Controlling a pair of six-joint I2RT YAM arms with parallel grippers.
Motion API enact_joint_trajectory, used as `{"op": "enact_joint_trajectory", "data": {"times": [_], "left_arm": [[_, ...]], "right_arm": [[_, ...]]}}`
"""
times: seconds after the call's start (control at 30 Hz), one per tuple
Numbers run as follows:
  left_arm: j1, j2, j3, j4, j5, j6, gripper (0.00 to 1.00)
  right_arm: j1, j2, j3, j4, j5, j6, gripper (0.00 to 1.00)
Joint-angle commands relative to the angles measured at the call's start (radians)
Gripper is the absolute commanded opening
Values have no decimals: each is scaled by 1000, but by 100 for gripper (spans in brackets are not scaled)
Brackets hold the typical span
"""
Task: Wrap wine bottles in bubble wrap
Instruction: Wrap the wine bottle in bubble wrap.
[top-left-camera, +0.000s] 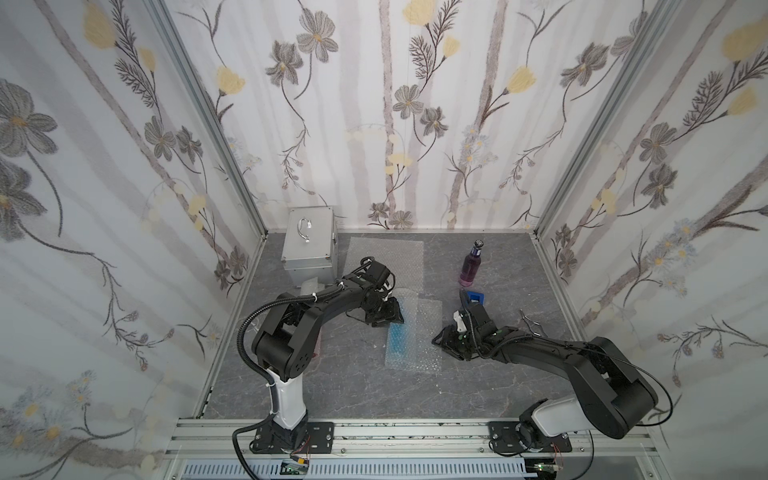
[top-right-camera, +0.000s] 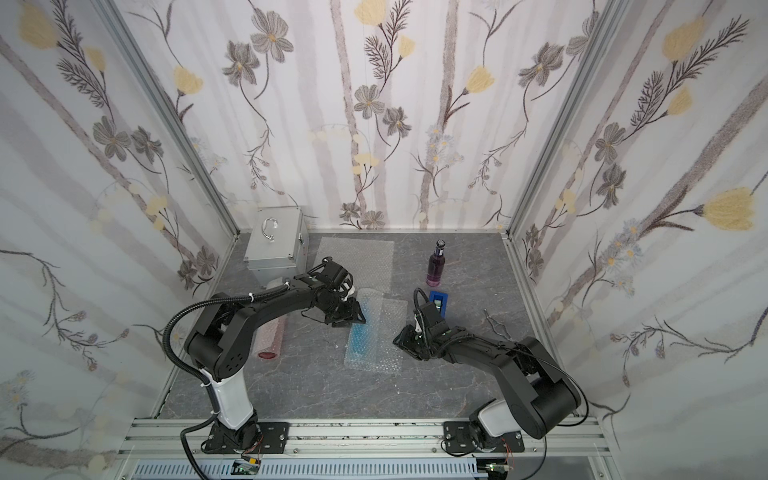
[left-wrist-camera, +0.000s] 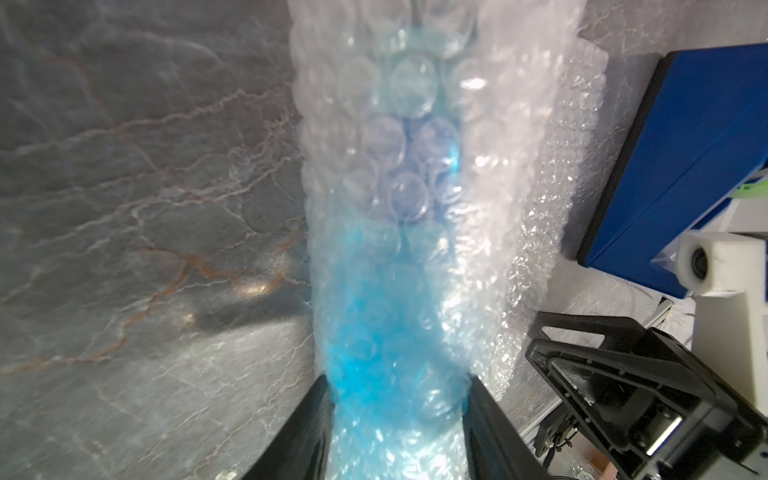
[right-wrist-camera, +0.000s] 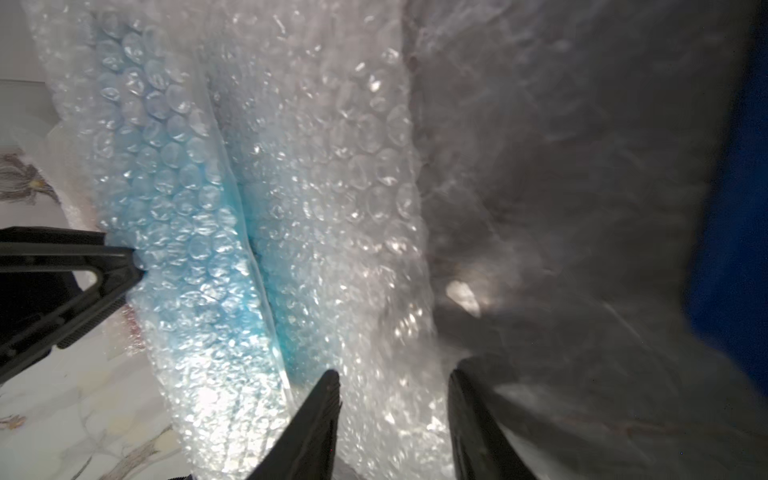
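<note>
A blue wine bottle (top-left-camera: 400, 337) (top-right-camera: 360, 338) lies on the grey table, rolled in bubble wrap (top-left-camera: 419, 332) (top-right-camera: 384, 332). My left gripper (top-left-camera: 388, 316) (top-right-camera: 351, 318) (left-wrist-camera: 399, 382) is shut on the far end of this wrapped bottle (left-wrist-camera: 374, 291), one jaw on each side. My right gripper (top-left-camera: 438, 338) (top-right-camera: 399, 338) (right-wrist-camera: 394, 374) stands open over the wrap's loose right flap (right-wrist-camera: 365, 249), which shows between its parted jaws. A purple wine bottle (top-left-camera: 469, 266) (top-right-camera: 436, 266) stands upright at the back. A red bottle in wrap (top-right-camera: 272, 338) lies behind my left arm.
A spare bubble wrap sheet (top-left-camera: 386, 257) (top-right-camera: 357, 257) lies flat at the back. The silver metal case (top-left-camera: 309, 245) (top-right-camera: 276, 241) stands in the back left corner. A blue tape dispenser (top-left-camera: 476, 297) (top-right-camera: 439, 301) sits just behind my right gripper, and metal tongs (top-left-camera: 532, 324) lie to its right.
</note>
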Motion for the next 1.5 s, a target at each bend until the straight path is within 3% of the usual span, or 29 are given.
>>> {"op": "enact_joint_trajectory", "data": {"times": [0.0, 0.33, 0.67, 1.2, 1.37, 1.47], "left_arm": [[-3, 15, -4, -44, -75, -7, 50], [-4, 19, -1, -51, -81, -8, 50], [-3, 19, -1, -51, -84, -8, 50], [-4, 9, 0, -60, -100, -7, 49], [-3, 3, 1, -69, -110, 4, 48], [-4, -4, 2, -76, -117, 12, 47]], "right_arm": [[3, 55, 21, 41, -23, 24, 46], [14, 113, 101, 153, -115, 43, 44], [12, 94, 77, 277, -192, 78, 45], [-21, 39, 80, 191, -198, -3, 43], [-22, 39, 51, 197, -186, 2, 35], [-22, 26, 36, 196, -187, 2, 18]]}}
